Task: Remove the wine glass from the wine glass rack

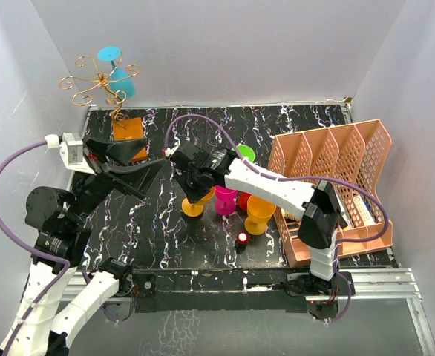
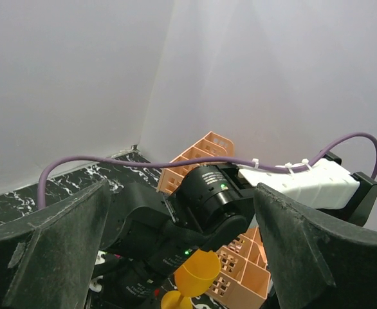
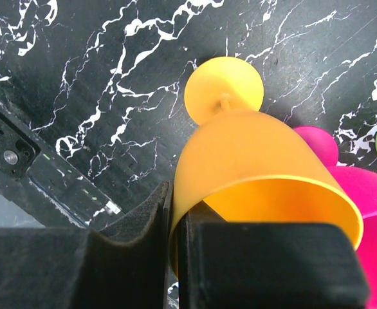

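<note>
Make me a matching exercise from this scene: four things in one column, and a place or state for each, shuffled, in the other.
Things:
1. blue wine glass
2. leftmost orange glass
3. left gripper
4. pink lattice basket

Places or states:
A. rim pinched in the right gripper
B. stands at the right side of the table
C. hangs foot-up on the gold wire rack
D. open, holding nothing

Pairs: 1-C, 2-A, 3-D, 4-B
</note>
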`<move>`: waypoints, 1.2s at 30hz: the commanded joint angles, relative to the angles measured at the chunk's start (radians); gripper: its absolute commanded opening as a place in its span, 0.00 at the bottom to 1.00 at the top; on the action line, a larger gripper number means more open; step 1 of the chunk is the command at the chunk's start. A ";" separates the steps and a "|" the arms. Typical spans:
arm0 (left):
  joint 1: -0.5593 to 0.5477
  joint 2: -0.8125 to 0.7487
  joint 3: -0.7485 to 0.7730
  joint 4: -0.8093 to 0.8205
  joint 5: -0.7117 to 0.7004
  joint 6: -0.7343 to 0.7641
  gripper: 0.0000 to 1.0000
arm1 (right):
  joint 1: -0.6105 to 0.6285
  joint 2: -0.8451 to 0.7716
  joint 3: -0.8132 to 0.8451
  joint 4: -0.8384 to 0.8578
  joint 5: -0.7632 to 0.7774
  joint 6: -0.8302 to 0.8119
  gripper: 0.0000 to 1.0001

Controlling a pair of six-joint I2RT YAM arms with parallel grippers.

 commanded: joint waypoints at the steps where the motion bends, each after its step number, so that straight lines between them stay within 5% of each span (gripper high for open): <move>1: -0.002 -0.021 0.052 -0.011 -0.026 0.041 0.91 | 0.016 0.038 0.090 -0.015 0.032 0.004 0.08; 14: -0.002 -0.022 0.064 -0.022 -0.038 0.057 0.91 | 0.028 0.097 0.121 -0.050 0.055 0.001 0.10; 25: -0.002 0.001 0.094 -0.015 -0.034 0.062 0.91 | 0.028 0.031 0.150 -0.011 0.044 -0.011 0.46; 36: -0.002 0.053 0.110 0.013 -0.055 0.049 0.93 | 0.025 -0.345 -0.102 0.241 0.105 -0.058 0.87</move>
